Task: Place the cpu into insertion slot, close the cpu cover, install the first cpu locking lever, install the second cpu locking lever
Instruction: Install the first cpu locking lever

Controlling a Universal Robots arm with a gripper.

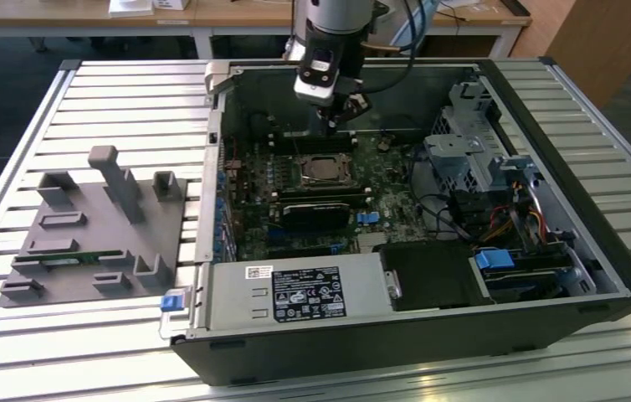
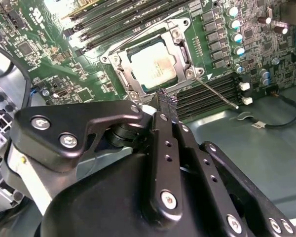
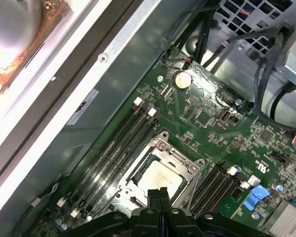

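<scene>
The cpu [image 2: 153,65] lies flat in the insertion slot [image 2: 183,51], silver top up, and it also shows in the first wrist view [image 3: 161,177] and the exterior view [image 1: 324,170]. The silver cpu cover [image 2: 120,70] is down around it, framing the chip [image 3: 158,150]. One thin locking lever [image 2: 218,94] juts out from a socket corner across the memory slots. Another wire lever [image 2: 138,34] runs along the socket's far edge. My gripper [image 2: 166,99] is shut with nothing in it, its tip just off the socket's edge [image 3: 159,193], hanging above the board [image 1: 338,126].
Black memory slots [image 2: 207,91] flank the socket on both sides. The open computer case [image 1: 583,234] holds a drive cage, cables and a power supply [image 1: 293,293]. A grey fixture block [image 1: 92,226] stands on the slatted table at the exterior view's left.
</scene>
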